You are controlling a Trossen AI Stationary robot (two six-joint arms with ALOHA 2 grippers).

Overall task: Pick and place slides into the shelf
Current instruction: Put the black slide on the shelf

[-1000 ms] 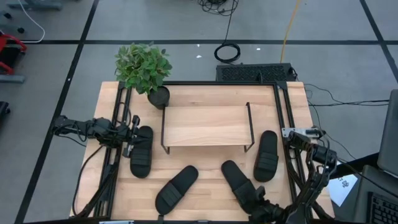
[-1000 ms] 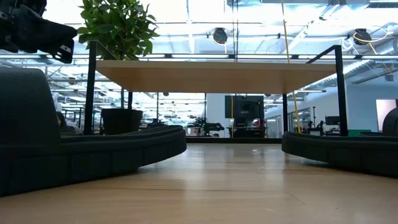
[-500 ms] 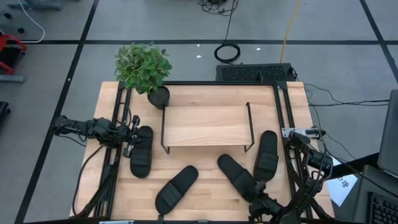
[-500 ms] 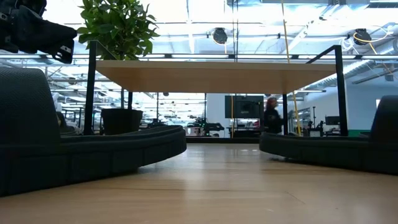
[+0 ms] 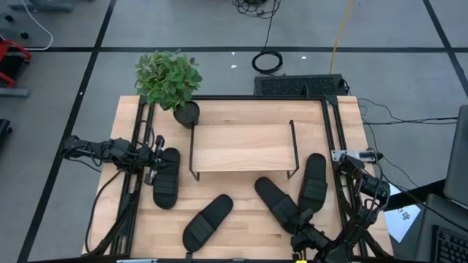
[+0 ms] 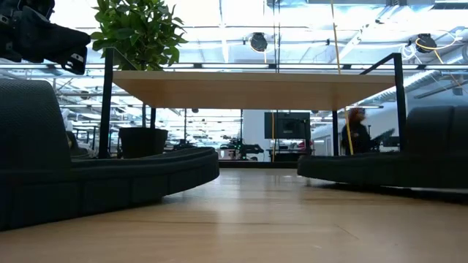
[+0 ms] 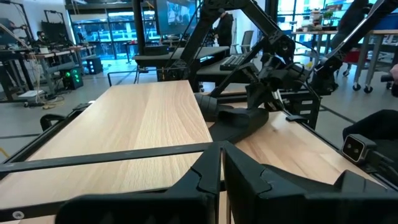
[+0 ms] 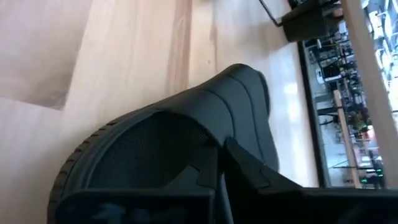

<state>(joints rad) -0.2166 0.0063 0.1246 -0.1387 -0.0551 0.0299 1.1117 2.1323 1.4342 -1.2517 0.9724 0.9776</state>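
Light-wood table (image 5: pixel 241 212) with shelf (image 5: pixel 241 148), four black slides (image 5: pixel 208 221), potted plant (image 5: pixel 170 80).

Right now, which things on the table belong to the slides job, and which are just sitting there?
Job:
- four black slides: left, front middle, right gripper's, far right
- shelf, nothing on top
- right gripper, shut on its slide's strap
- left gripper, shut, beside the left slide

Not part of it:
- potted plant
- person in the room behind

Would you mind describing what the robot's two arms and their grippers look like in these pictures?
Both arms are dark, almost black, jointed links with black cables along them. The left gripper and right gripper each end in two dark, angular, tapering fingers. The right arm carries a small pale block near its base. No markings are legible.
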